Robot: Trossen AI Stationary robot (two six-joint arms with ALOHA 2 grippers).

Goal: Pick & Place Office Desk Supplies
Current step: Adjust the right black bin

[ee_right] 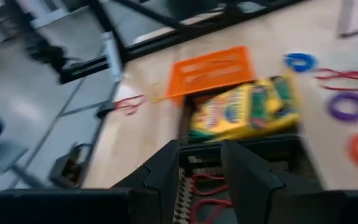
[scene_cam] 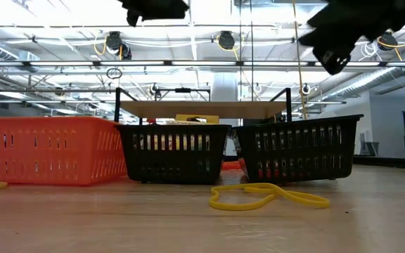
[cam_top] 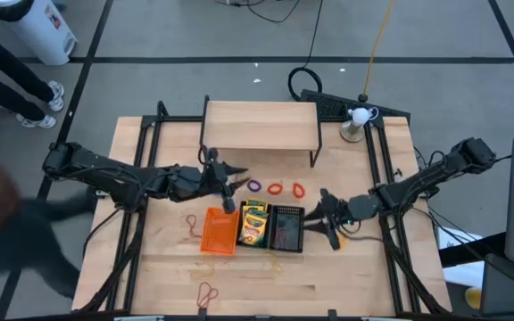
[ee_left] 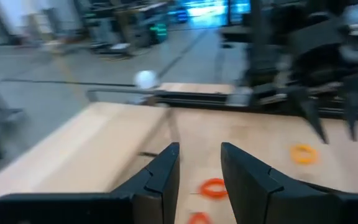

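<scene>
Three mesh trays stand side by side on the table: an orange one [cam_top: 219,230], a black one [cam_top: 253,223] with yellow-and-green crayon boxes [ee_right: 247,112] lying in it, and a black one [cam_top: 286,228] with red rubber bands [ee_right: 199,194] in its bottom. Purple [cam_top: 254,186] and orange [cam_top: 277,190] bands lie flat on the wood beyond the trays. My left gripper [cam_top: 230,185] hovers open above those loose bands [ee_left: 213,186], holding nothing. My right gripper [cam_top: 325,217] is open and empty, raised beside and over the right-hand black tray [ee_right: 247,155].
A wooden riser shelf [cam_top: 261,124] stands at the far side. A red band [cam_top: 192,223] lies left of the orange tray, a reddish one [cam_top: 206,292] near the front edge, and a yellow one [scene_cam: 266,197] in front of the trays. A person's legs [cam_top: 16,80] are beyond the table's far left.
</scene>
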